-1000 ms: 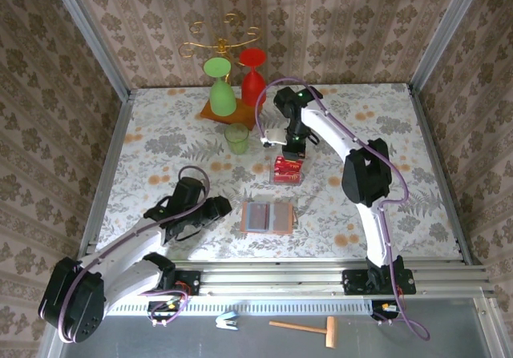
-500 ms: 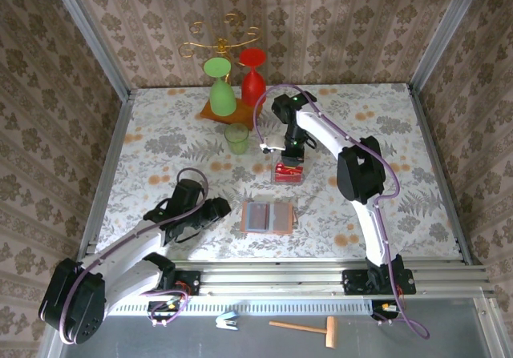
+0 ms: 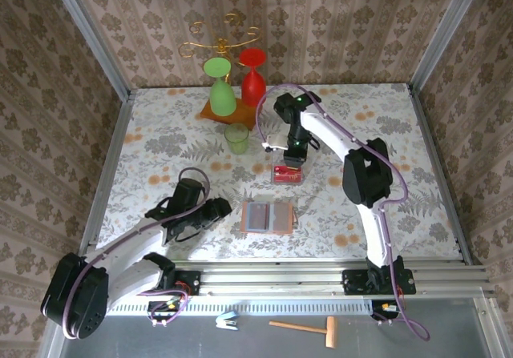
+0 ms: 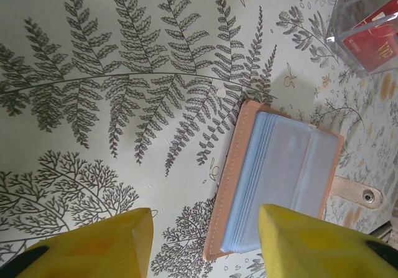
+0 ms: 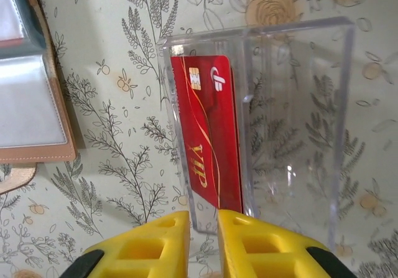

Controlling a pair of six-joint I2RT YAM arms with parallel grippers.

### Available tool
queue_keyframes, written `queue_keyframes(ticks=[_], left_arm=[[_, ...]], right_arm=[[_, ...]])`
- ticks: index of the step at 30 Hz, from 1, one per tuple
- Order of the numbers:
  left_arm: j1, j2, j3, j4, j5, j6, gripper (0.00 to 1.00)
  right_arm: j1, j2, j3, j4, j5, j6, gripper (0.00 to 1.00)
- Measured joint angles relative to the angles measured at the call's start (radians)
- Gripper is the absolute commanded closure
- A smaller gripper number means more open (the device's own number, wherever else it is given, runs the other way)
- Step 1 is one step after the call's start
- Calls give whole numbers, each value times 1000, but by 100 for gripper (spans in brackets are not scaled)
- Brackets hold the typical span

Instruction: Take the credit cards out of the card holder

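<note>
The card holder (image 3: 268,217) lies open on the table, tan outside, grey-blue sleeves up; it appears as the card holder (image 4: 280,185) in the left wrist view. My left gripper (image 3: 220,208) hovers open just left of it, and under the left gripper (image 4: 205,228) lies the holder's near corner. A red credit card (image 5: 208,135) marked VIP stands inside a clear plastic box (image 5: 292,104). My right gripper (image 5: 203,219) sits right above that box (image 3: 287,173), open only a narrow gap, with nothing between its fingers.
A small green cup (image 3: 236,138) stands behind the box. A green glass (image 3: 220,94) and a red glass (image 3: 253,78) sit upside down on a brown stand base (image 3: 210,114) at the back. A wooden mallet (image 3: 309,327) lies in front of the table.
My right gripper lowered the red card into the clear box, parted its fingers and let go. The left arm has stayed still.
</note>
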Motion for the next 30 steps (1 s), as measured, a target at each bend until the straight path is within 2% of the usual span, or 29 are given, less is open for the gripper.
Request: queue_keyframes(ticks=[11,16,20,30], left_arm=[[-39,106,72,76,18,22,51],[-69,170,91,114,25,23,51],[-95,213,99,144,29,22,51],[-148,297,104,219,42,14,53]], right_arm=[[68,-315,-356,307,-54,289,73],[103,-463,-553,484,-108,511,71],[138,-554,-687,613,-119,717,73],[174,-652,-893,817,-117,1241,77]])
